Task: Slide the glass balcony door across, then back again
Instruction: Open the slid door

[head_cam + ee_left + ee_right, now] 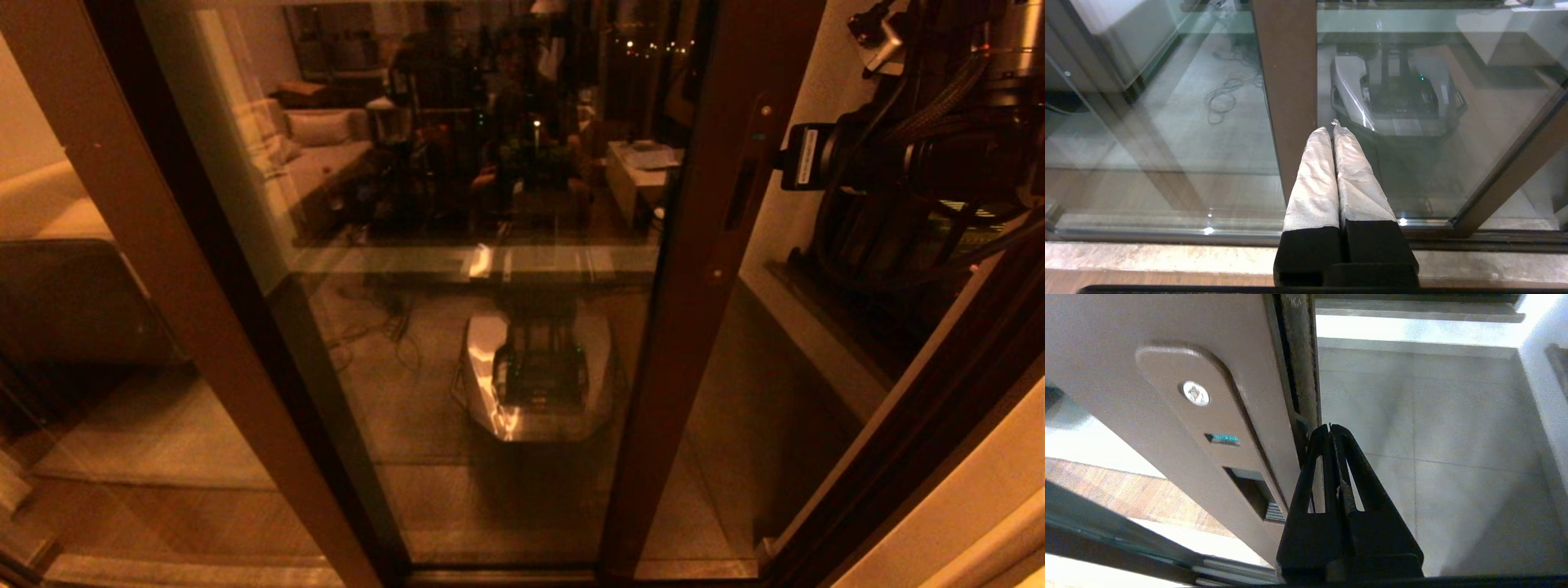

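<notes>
1. One door (pixel 506 269): a glass pane in a brown frame.
2. One handle plate (pixel 1220 428) on the door's right upright.
3. Two screws in the head view, far (pixel 766 109) and near (pixel 718 273); one screw (pixel 1195 393) in the right wrist view.
4. Two grippers: left (pixel 1333 129) and right (pixel 1329 427), each with both fingers pressed together.

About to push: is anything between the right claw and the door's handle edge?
Nothing visible. The right claw, shut, sits right at the handle edge of the glass balcony door, beside the handle plate; whether it touches is unclear.
</notes>
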Tool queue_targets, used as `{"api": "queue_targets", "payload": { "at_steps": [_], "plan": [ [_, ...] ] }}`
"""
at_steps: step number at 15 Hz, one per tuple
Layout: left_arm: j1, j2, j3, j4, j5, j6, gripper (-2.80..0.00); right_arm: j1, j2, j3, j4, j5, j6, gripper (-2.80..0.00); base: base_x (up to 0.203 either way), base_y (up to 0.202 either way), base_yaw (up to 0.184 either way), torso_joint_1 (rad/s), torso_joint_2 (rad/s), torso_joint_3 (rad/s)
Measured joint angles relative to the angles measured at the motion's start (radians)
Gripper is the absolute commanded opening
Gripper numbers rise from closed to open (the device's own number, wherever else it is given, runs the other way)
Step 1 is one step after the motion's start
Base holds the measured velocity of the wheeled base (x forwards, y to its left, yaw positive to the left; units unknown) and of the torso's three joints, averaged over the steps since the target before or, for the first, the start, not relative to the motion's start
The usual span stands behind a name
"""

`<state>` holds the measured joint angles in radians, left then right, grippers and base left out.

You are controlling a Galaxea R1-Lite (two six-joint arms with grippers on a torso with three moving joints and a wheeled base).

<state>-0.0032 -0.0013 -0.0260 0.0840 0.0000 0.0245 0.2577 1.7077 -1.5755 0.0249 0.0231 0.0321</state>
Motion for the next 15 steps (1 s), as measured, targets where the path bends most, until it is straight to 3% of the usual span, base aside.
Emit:
{"api": "queue_targets", "payload": {
  "at_steps": [7,15],
  "plan": [
    [0.000,0.000,0.000,0.000,0.000,0.000,-2.80,0.073,0.016,-0.004,0.000,-0.065,-0.001,-2.80,0.000,0.000,0.000,0.000,0.00,0.000],
    [0.000,0.000,0.000,0.000,0.000,0.000,-2.80,0.136,0.037,-0.013,-0.001,-0.082,0.000,-2.80,0.000,0.000,0.000,0.000,0.00,0.000]
  ]
}}
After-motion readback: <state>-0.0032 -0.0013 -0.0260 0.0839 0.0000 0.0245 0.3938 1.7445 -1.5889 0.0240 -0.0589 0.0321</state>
